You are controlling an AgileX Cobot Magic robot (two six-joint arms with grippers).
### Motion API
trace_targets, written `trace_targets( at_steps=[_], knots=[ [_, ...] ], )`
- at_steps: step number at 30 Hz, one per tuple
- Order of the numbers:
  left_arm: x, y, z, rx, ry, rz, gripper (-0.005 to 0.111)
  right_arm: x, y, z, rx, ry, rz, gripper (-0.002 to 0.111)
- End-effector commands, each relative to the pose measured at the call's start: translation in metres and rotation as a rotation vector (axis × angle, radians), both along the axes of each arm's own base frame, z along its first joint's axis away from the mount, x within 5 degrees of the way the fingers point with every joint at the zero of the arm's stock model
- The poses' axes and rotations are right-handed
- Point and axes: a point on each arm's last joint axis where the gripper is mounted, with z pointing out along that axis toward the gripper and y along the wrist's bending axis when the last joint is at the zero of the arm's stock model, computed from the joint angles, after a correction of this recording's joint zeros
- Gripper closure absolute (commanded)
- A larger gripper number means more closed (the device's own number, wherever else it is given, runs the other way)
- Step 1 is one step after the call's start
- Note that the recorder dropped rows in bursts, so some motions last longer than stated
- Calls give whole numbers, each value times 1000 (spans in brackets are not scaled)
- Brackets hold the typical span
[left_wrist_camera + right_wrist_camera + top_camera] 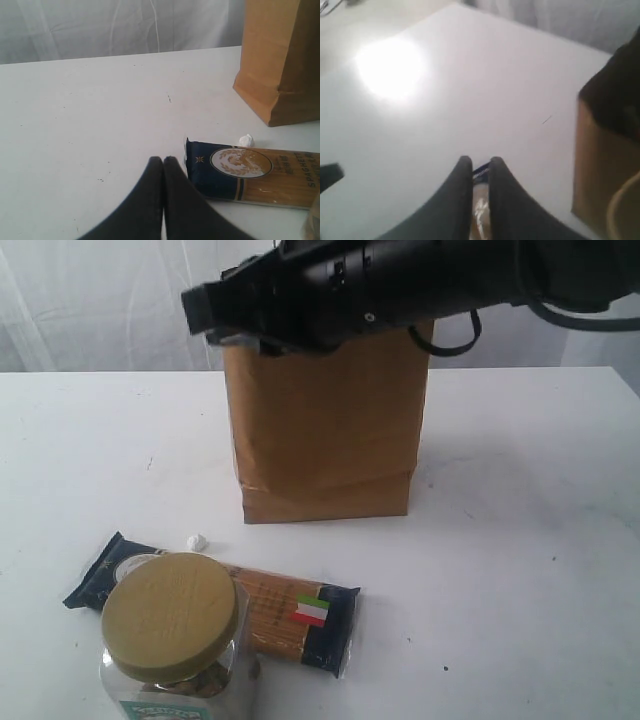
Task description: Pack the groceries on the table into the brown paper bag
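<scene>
left gripper (163,161): fingers pressed together, empty, well above table (90,110)
right gripper (479,162): slim gap; blurred blue-orange bit in it, can't tell if clamped
brown paper bag (330,430): upright mid-table, top hidden by right arm (420,280)
navy spaghetti packet (300,615): flat before bag, middle hidden by jar
clear jar (170,618): tan lid, base cut off

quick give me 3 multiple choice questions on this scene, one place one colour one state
1. Relative to the brown paper bag, the clear jar stands: A inside it B behind it C in front, nearer the exterior camera
2. The jar's lid is: A red B tan C blue
3. The left gripper is: A shut, empty B wide open C clamped on the jar
Answers: C, it stands beside the navy spaghetti packet; B, tan top shows; A, fingers meet, nothing between.
</scene>
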Motion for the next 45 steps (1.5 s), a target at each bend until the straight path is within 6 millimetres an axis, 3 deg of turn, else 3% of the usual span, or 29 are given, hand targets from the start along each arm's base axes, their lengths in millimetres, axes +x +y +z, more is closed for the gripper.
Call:
trace_targets(
  at_steps=[1, 5, 8, 13, 16, 21, 26, 29, 34, 38, 41, 45],
  knots=[
    [0, 0, -1, -10, -1, -5, 107, -22, 8, -5, -79, 55, 151, 108],
    [0, 0, -1, -10, -1, -5, 107, -35, 20, -7, -139, -24, 223, 108],
    [0, 0, -1, -10, -1, -5, 107, -35, 21, -6, -144, -59, 211, 108],
    [0, 0, -1, -10, -1, -5, 107, -23, 8, 1, -177, -114, 69, 108],
    [0, 0, -1, -10, -1, -5, 107, -12, -17, 5, -286, -149, -78, 108],
    [0, 0, -1, -10, -1, -5, 107, 8, -78, 9, -454, -160, -487, 108],
    [0, 0, -1, -10, -1, -5, 107, 16, -144, -14, -488, -114, -909, 108],
    [0, 0, -1, -10, -1, -5, 107, 4, -165, -33, -433, -70, -975, 108],
    [0, 0, -1, -10, -1, -5, 107, -41, -166, -47, -243, -204, -778, 108],
    [0, 0, -1, -10, -1, -5, 107, -86, -167, -35, -96, -446, -599, 108],
    [0, 0, 0, -34, -7, 1, 107, -111, -182, -32, -87, -499, -639, 108],
    [0, -2, 4, -423, 26, 40, 107, -134, -214, -33, -174, -454, -851, 108]
  ],
)
